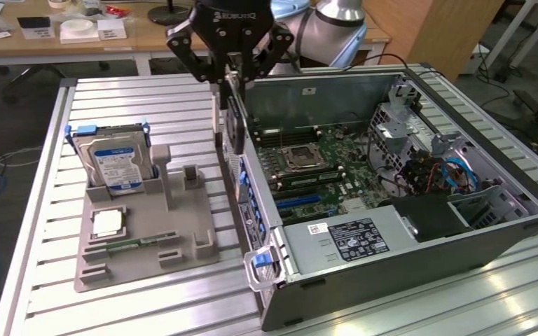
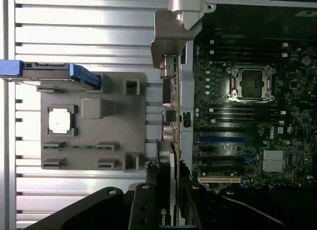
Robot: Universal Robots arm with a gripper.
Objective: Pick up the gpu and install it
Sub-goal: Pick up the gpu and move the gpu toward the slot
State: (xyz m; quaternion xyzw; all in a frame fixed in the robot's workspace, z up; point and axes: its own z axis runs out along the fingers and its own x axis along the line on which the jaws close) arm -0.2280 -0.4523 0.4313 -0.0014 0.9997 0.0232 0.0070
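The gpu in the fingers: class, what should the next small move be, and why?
Probably shift the gpu toward the exterior view's right, over the motherboard: it hangs upright above the case wall, not yet over the expansion slots.

Slatted table (image 1: 129, 308): grey holder (image 1: 187, 227), computer case (image 1: 400, 269)

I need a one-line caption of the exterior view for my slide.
End effector holds the gpu upright at the open computer case's edge.
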